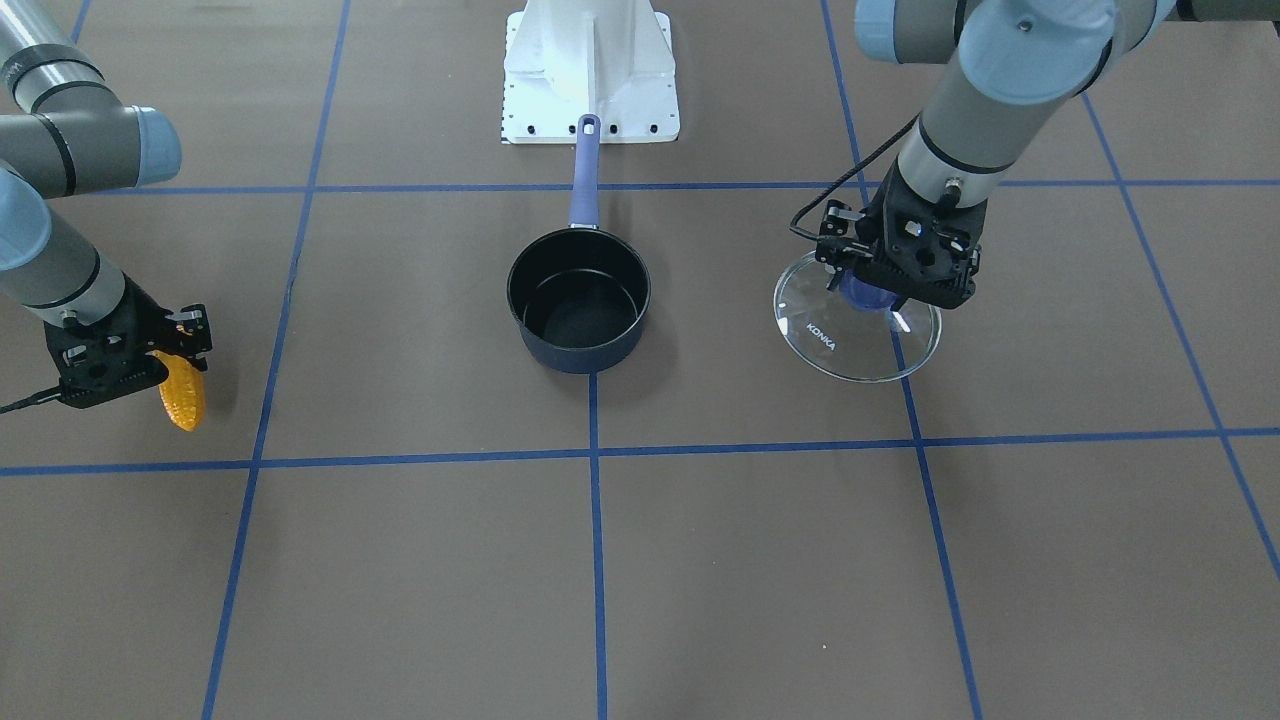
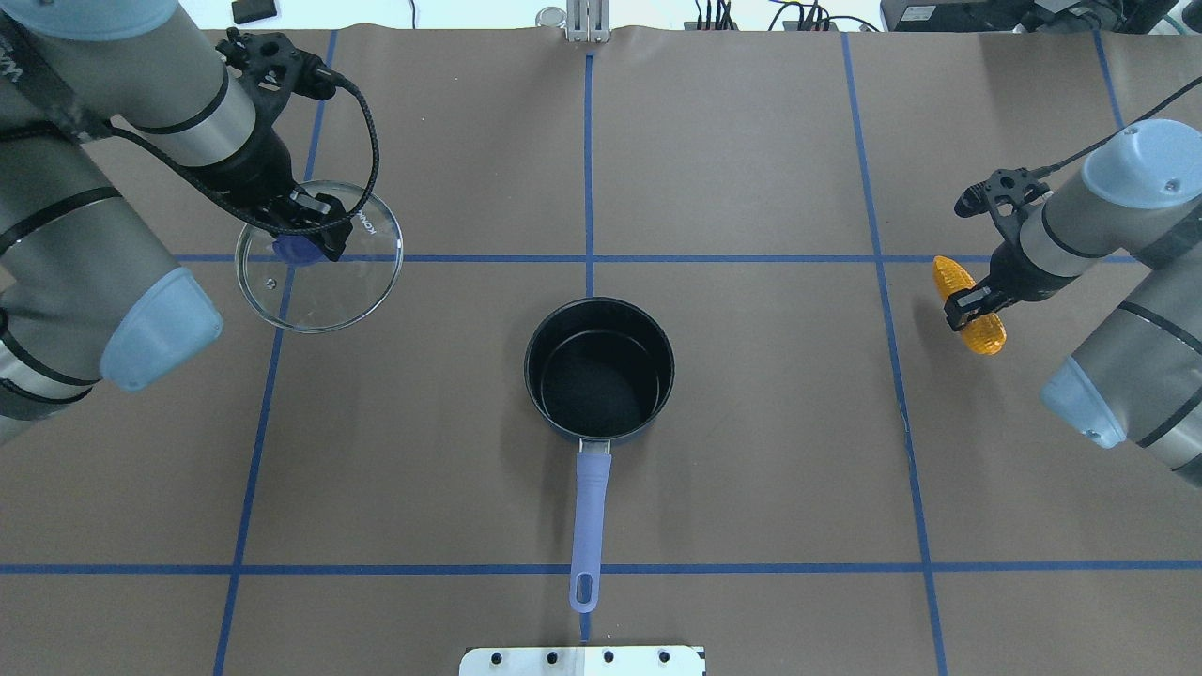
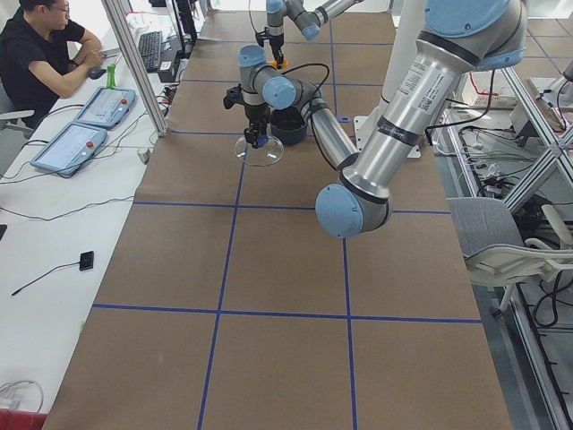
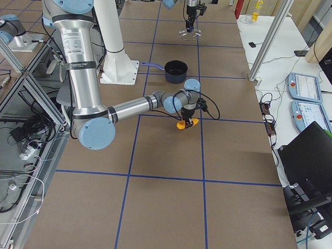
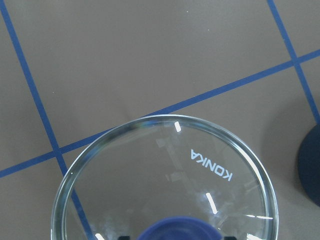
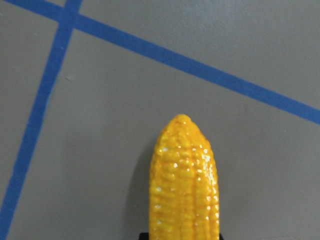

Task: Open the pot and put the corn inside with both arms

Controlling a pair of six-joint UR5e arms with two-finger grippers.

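The pot [image 1: 578, 305] stands open in the middle of the table, black inside and empty, its lavender handle [image 2: 590, 512] pointing toward the robot base. It also shows in the overhead view [image 2: 599, 368]. My left gripper [image 2: 302, 246] is shut on the blue knob of the clear glass lid [image 2: 362, 282] and holds it slightly tilted, well above the table, to the pot's left. The lid fills the left wrist view [image 5: 170, 175]. My right gripper [image 2: 970, 306] is shut on the orange-yellow corn [image 2: 948, 277], far to the pot's right and low over the table. The corn also shows in the front view [image 1: 185, 400] and the right wrist view [image 6: 185, 180].
The white base pedestal [image 1: 590, 70] stands behind the pot's handle. Blue tape lines cross the brown table cover. A seated operator [image 3: 36, 54] and teach pendants [image 3: 67, 148] are at a side table beyond the far long edge.
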